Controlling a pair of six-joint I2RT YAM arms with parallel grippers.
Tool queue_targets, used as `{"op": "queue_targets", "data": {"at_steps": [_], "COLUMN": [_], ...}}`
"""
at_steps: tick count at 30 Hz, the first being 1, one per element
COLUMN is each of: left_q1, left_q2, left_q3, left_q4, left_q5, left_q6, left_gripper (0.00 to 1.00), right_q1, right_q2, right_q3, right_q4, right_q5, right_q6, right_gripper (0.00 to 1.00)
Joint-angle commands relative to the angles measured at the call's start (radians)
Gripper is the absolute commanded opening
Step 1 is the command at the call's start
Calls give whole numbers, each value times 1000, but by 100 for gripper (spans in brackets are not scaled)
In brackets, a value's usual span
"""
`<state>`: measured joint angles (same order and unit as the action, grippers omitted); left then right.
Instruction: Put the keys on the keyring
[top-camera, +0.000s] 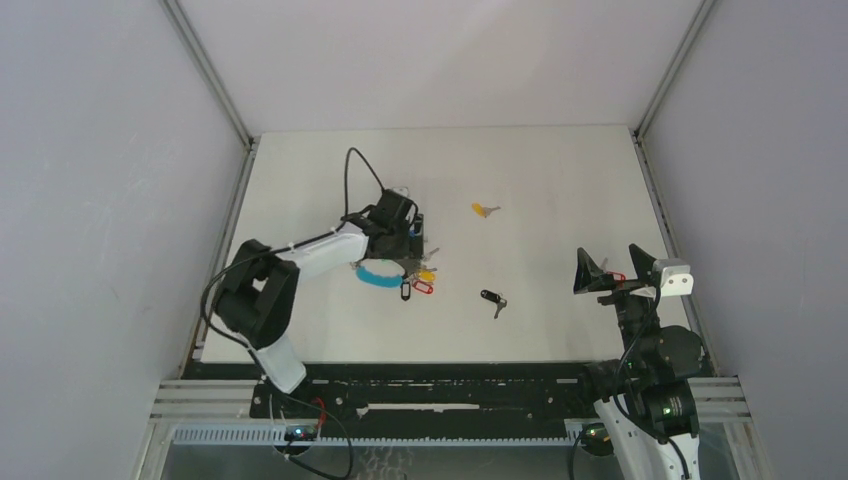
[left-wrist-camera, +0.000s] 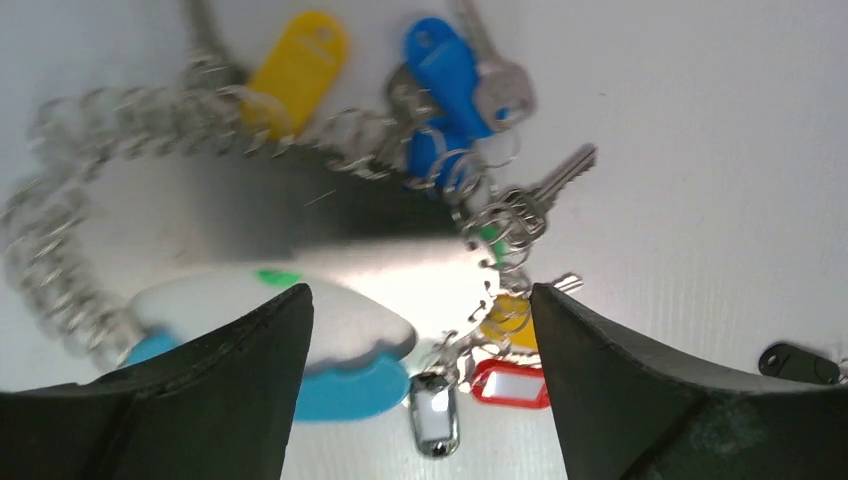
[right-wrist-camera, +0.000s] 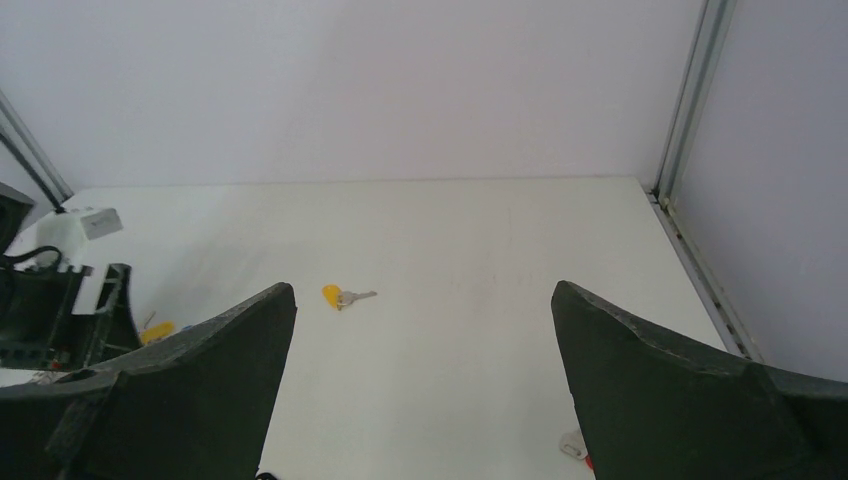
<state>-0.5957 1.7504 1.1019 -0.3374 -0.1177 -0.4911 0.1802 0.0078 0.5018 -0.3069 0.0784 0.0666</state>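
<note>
The keyring (top-camera: 385, 275) lies at centre-left, a light-blue coiled band with a grey chain loop (left-wrist-camera: 60, 250) and many coloured tags (left-wrist-camera: 440, 70). My left gripper (top-camera: 408, 245) hangs open right over it. In the left wrist view the left gripper (left-wrist-camera: 420, 290) straddles a blurred white piece, the blue band (left-wrist-camera: 345, 390) and a red tag (left-wrist-camera: 510, 383). A yellow-tagged key (top-camera: 485, 210) lies farther back, also in the right wrist view (right-wrist-camera: 340, 296). The black-tagged key (top-camera: 493, 298) lies near the middle. A red-tagged key (top-camera: 617, 276) sits under my open right gripper (top-camera: 612, 265), whose jaws (right-wrist-camera: 423, 290) hold nothing.
White walls with metal corner rails (top-camera: 655, 90) close in the table (top-camera: 560, 170) on three sides. The left arm's black cable (top-camera: 350, 180) arcs above its wrist. The left arm's wrist (right-wrist-camera: 60, 310) shows at the left edge of the right wrist view.
</note>
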Motion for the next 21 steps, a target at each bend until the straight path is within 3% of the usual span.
{"op": "queue_targets", "data": {"at_steps": [1,5,9,21], "left_q1": [21,22,31,104], "left_q2": [-201,-304,-311,-96], "left_q3": [-51,-155,-172,-111], "left_q4": [-125,-174,-254,-207], "left_q5": [-180,-272,-362,-318], "left_q6": [-157,-334,-427,-412], "left_gripper": [86,89,94,91], "right_q1": [9,8,11,18], "right_q2": [-94,-95,-94,-96], "right_q3": [13,14,14,15], "right_q4": [22,23,23,15], "right_q5": [10,9,6,9], "right_q6": [-2,-1,-1,-1], "right_gripper": [100,100,100,100]}}
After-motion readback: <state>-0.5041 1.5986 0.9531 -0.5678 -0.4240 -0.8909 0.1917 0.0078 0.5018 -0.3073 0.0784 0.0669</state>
